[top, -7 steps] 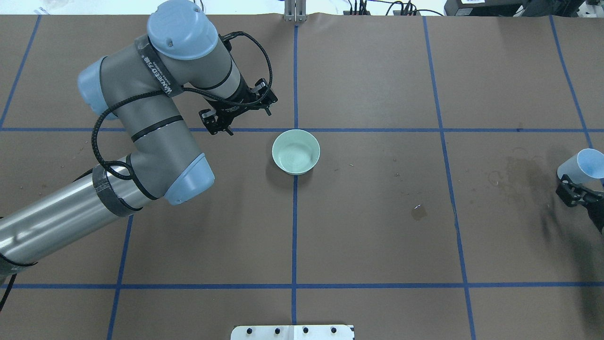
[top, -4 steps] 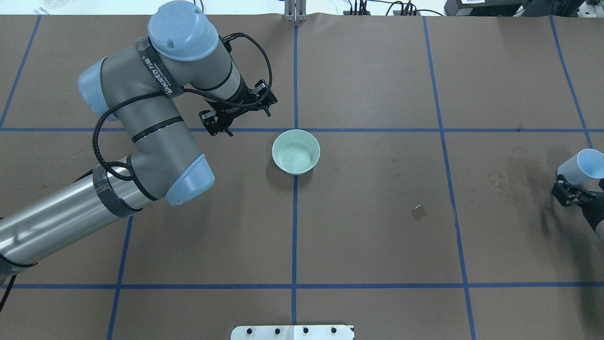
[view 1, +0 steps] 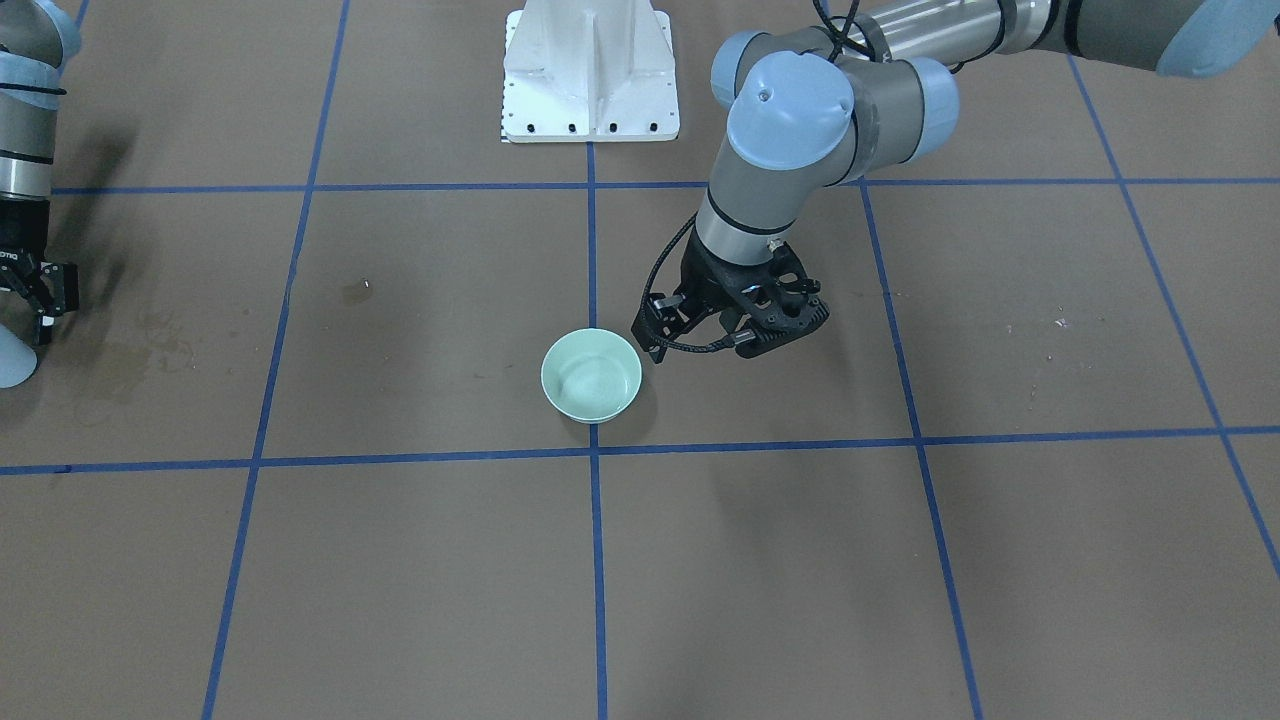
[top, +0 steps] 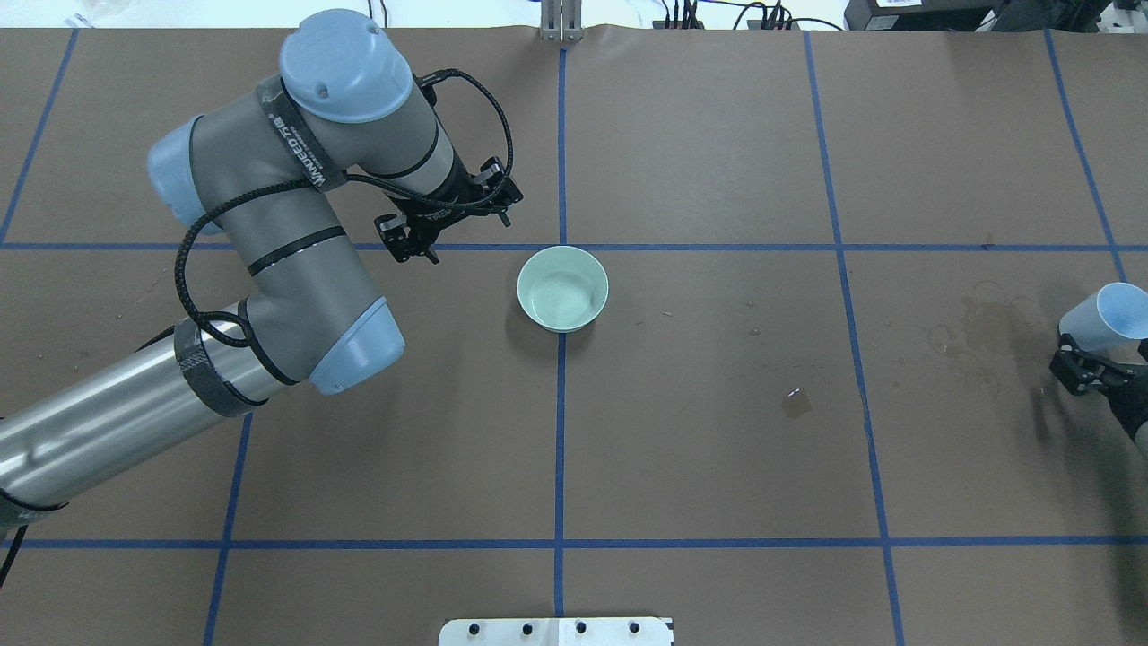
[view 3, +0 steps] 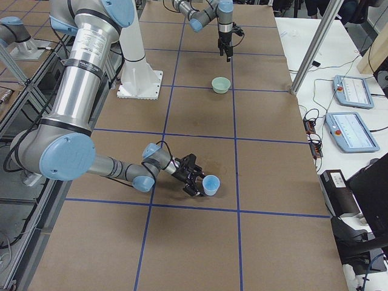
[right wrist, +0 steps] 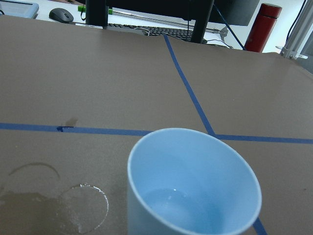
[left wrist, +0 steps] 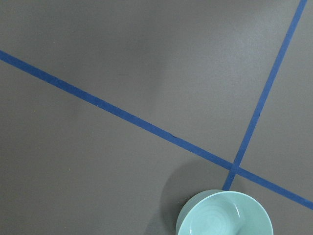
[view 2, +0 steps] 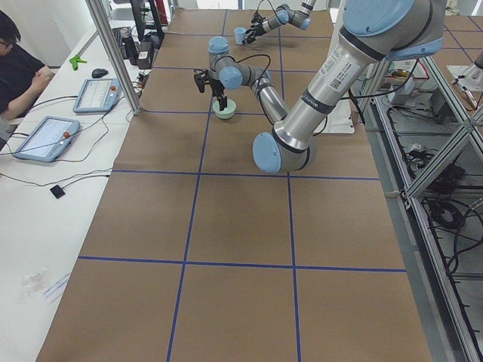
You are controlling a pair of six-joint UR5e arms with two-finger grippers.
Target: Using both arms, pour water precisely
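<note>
At the bottom of the right wrist view a pale blue cup (right wrist: pixel 193 183) fills the frame, standing upright, with a little water (right wrist: pixel 176 208) pooled in its bottom. Just left of it on the brown paper table (right wrist: pixel 98 83) lies a wet ring (right wrist: pixel 83 208) and a darker damp patch. A red bottle (right wrist: pixel 262 27) stands in the upper right of that view, past the table's edge.

In the right side view the near arm reaches low across the lower middle of the frame, and the right gripper (view 3: pixel 193 174) is open at the cup (view 3: pixel 211 185), which stands upright. In the overhead view the same cup (top: pixel 1108 318) sits at the right edge, mid-height, with the right gripper (top: pixel 1081 370) just below it.

Farther off, a mint green bowl (top: pixel 562 288) stands on a blue tape (top: pixel 560 431) crossing slightly above the centre of the overhead frame. A small dark wet spot (top: pixel 795 402) lies right of and below it.

The left gripper (top: pixel 446 218) hangs just up and left of the bowl, apart from it, holding nothing; its jaws look spread. In the front view it (view 1: pixel 735 325) sits just right of the bowl (view 1: pixel 591 375). The white pedestal (view 1: pixel 590 70) stands at the top centre.
</note>
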